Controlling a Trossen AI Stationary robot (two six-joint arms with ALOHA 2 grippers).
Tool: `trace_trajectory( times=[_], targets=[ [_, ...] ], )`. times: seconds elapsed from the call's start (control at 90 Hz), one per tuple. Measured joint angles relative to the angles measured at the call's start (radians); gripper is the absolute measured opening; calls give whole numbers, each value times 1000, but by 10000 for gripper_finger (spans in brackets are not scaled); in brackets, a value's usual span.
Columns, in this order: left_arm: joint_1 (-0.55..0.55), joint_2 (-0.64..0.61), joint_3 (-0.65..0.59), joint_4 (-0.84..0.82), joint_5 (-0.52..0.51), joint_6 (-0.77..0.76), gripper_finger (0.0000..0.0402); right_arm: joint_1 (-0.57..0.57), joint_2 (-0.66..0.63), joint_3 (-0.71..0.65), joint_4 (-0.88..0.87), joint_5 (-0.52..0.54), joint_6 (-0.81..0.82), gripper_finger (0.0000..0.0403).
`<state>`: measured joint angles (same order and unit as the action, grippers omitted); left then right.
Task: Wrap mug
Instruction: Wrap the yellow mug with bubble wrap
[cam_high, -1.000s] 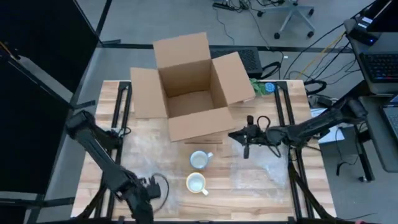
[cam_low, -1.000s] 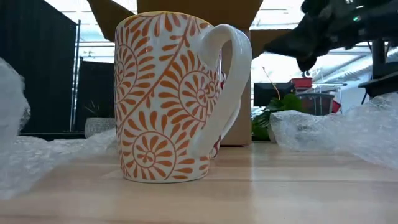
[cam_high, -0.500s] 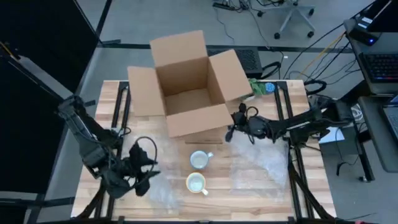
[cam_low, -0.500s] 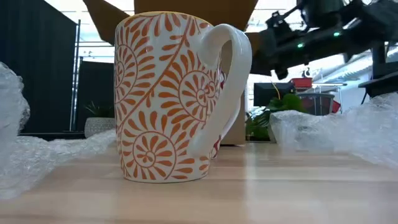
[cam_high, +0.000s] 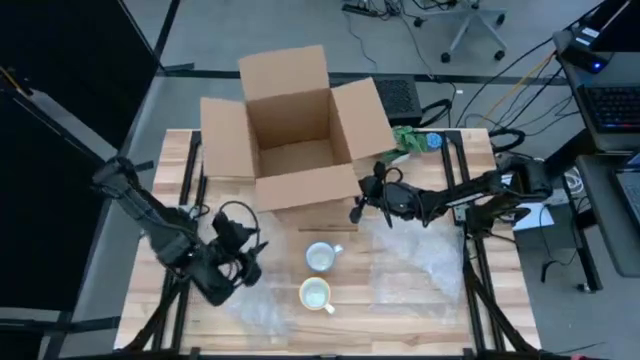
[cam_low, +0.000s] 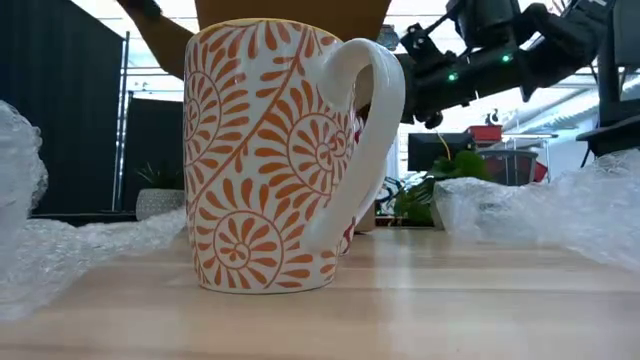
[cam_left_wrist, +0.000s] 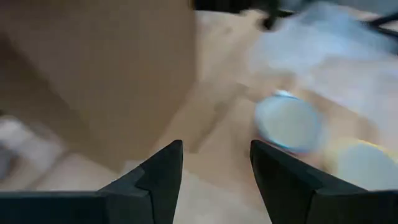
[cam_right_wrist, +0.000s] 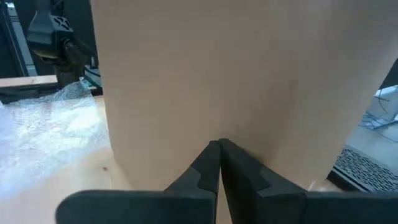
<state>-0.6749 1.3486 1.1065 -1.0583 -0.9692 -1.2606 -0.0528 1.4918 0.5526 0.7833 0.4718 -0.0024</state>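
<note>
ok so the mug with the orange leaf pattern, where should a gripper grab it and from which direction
Probably by the rim, coming straight down. The orange-patterned mug stands upright with its mouth open to the top, so one finger can go inside and one outside the wall. Choose a stretch of rim away from the handle, which sticks out to one side. The open left gripper is the nearer one.

Grey floor (cam_high: 250, 25), office chair (cam_high: 470, 20), black curtain (cam_high: 60, 90), desk keyboard (cam_high: 612, 103)
</note>
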Motion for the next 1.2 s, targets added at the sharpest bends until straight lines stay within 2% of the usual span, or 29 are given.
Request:
trace_trajectory(
  times=[0.167, 0.256, 0.444, 0.889, 1.078, 1.2],
  targets=[
    [100, 2, -134, 20, -101, -196, 178, 0, 0, 0, -3, 2, -6, 0],
    [149, 2, -186, 64, -134, -243, 178, 0, 0, 0, -8, 1, -6, 0],
    [232, 2, -248, 137, -198, -242, 178, 0, -1, 0, -8, 2, -6, 0],
    [398, 2, -248, 136, -267, -160, 178, -23, -1, 0, -7, -1, 20, 0],
    [468, 2, -248, 132, -262, -107, 178, -50, 0, -3, -13, 31, 21, 0],
    [487, 2, -248, 138, -253, -86, 178, -60, 0, -3, -17, 16, 32, 0]
  ],
)
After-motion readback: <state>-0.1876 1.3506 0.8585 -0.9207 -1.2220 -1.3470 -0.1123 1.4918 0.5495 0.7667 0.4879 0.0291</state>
